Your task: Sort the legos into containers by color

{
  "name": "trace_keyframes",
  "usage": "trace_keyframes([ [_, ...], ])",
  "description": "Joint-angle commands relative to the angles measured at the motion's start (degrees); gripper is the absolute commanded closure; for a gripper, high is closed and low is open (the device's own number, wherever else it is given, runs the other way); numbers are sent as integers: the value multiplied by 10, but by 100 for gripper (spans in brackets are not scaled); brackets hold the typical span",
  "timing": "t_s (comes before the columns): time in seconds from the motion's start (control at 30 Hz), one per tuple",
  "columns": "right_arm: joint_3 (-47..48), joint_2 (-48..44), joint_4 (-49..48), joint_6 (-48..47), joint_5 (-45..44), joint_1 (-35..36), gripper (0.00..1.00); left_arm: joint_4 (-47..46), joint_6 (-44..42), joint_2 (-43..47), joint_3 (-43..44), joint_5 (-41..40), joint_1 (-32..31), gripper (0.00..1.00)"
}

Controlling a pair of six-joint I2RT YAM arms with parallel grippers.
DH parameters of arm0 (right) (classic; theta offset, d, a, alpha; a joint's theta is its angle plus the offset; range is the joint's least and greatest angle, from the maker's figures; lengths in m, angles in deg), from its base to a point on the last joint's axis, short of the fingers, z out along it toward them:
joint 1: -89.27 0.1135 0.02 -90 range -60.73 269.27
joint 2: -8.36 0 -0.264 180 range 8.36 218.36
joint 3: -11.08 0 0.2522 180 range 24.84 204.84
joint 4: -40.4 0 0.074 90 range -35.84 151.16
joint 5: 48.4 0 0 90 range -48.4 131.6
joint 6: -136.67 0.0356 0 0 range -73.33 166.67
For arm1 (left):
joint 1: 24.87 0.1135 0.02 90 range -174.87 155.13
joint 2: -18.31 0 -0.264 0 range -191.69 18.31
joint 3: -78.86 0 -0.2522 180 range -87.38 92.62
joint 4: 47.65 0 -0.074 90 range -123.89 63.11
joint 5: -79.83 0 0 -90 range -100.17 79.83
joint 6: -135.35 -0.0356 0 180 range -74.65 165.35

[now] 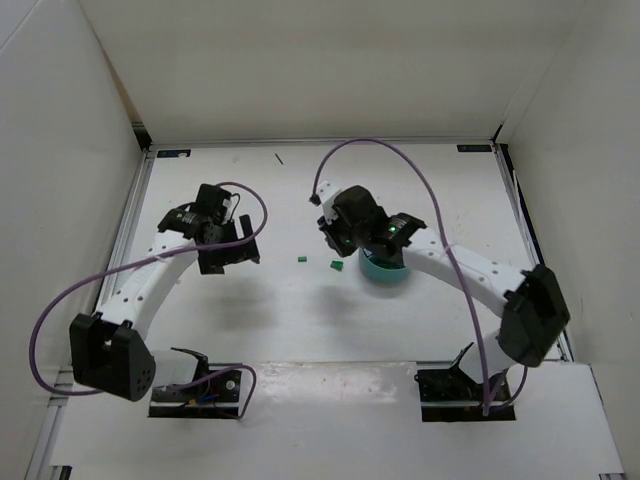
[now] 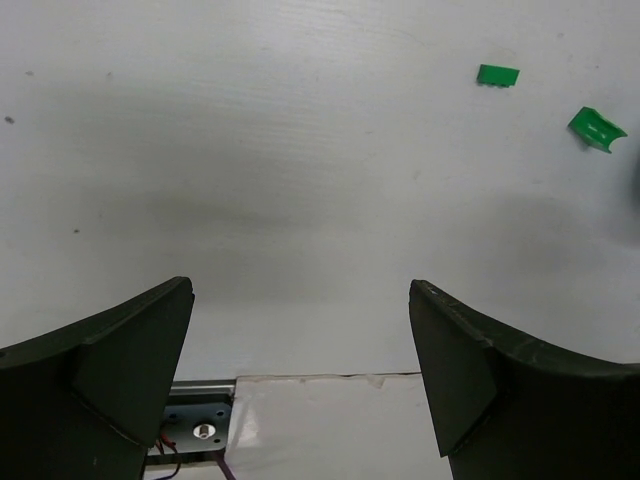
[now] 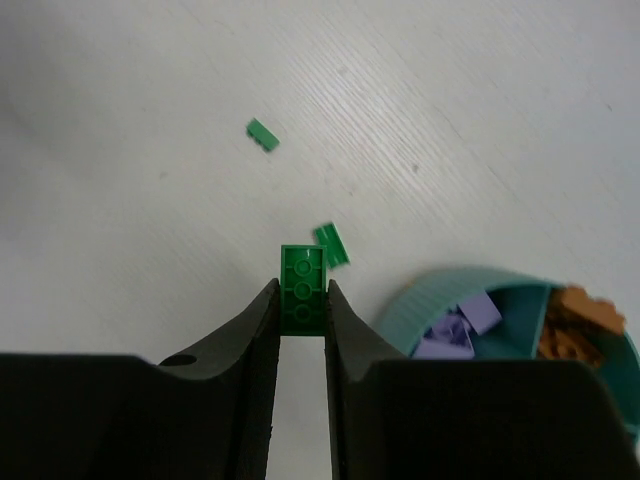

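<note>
Two green legos (image 3: 263,134) lie loose; a third, the green brick (image 3: 303,285), sits pinched in the right gripper (image 3: 301,300), just beside the teal bowl (image 3: 430,300). Next, lift and drop it into green's compartment, probably hidden here. Left gripper (image 2: 300,300) gapes wide, empty.

Round teal plastic divided bowl (image 3: 425,305) sitting on the white counter (image 1: 300,320), partly under the right arm (image 1: 470,272). Small green plastic brick (image 1: 300,259) lying left of it; second green brick (image 1: 337,266) lying between the two. Purple bricks (image 3: 465,320) lying in one wedge, brown bricks (image 3: 575,315) in the neighbouring wedge. Third green brick (image 3: 303,275) sitting between the right end effector (image 3: 302,305) fingers.
</note>
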Motion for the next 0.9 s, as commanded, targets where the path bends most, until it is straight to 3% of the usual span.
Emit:
trace_keyframes([
  [0.0, -37, -59, 55, 16, -77, 1, 91, -30, -17, -30, 39, 34, -9, 0],
  [0.4, -107, -175, 175, 58, -169, -44, 91, -45, -26, -207, 185, 32, -93, 0],
  [0.57, -120, -188, 174, 53, -169, -64, 85, -36, -29, -275, 243, 29, -119, 2],
  [0.7, -129, -183, 160, 44, -175, -74, 85, -40, -28, -296, 264, 28, -130, 2],
  [0.87, -130, -180, 138, 32, -173, -85, 78, -36, -23, -310, 279, 25, -142, 2],
])
